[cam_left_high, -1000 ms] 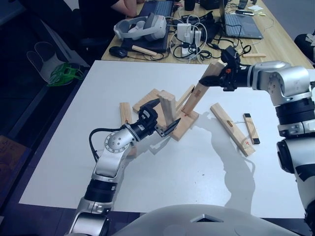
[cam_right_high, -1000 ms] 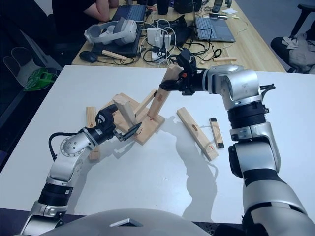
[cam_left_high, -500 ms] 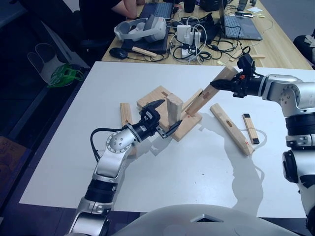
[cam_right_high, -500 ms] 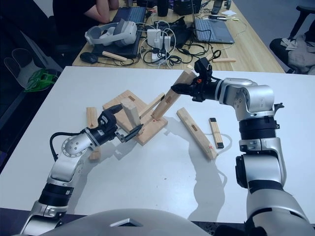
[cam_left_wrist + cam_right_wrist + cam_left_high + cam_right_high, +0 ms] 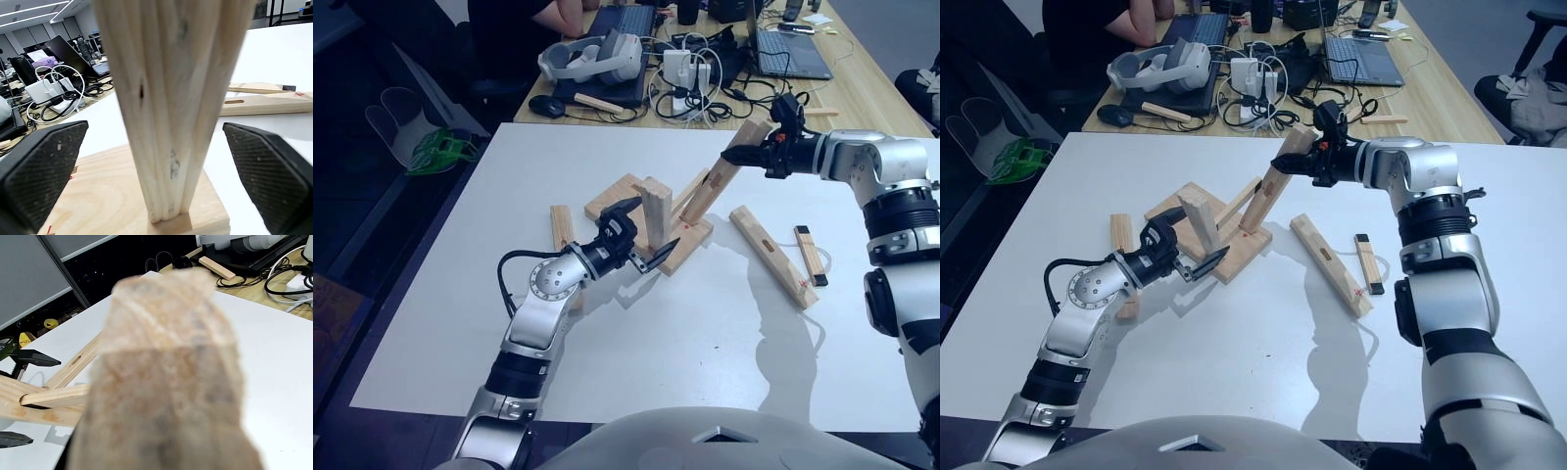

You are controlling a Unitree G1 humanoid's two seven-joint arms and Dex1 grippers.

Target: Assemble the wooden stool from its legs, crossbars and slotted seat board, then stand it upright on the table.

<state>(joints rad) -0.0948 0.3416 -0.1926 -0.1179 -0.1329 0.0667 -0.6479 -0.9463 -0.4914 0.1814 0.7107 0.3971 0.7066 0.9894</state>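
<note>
The slotted seat board (image 5: pixel 689 245) lies flat mid-table. One wooden leg (image 5: pixel 655 209) stands upright in it, between the fingers of my open left gripper (image 5: pixel 653 223). In the left wrist view the leg (image 5: pixel 176 98) stands between both pads (image 5: pixel 44 166) with a gap on each side. A second leg (image 5: pixel 713 189) leans up from the board's right side. My right gripper (image 5: pixel 742 155) is shut on its top end, which shows close up as leg (image 5: pixel 166 382). A thin crossbar (image 5: pixel 682 193) leans between the two legs.
A slotted loose leg (image 5: pixel 771 257) and a thin crossbar (image 5: pixel 811 257) lie right of the board. Another wooden piece (image 5: pixel 562 227) lies to its left. The desk (image 5: pixel 862 78) behind holds laptops, cables and a headset (image 5: pixel 592 54). The white table (image 5: pixel 705 343) has free room at the front.
My right gripper swung the leaning leg's top out to the right and lower, then back left to a steeper tilt. My left gripper stayed open around the upright leg.
</note>
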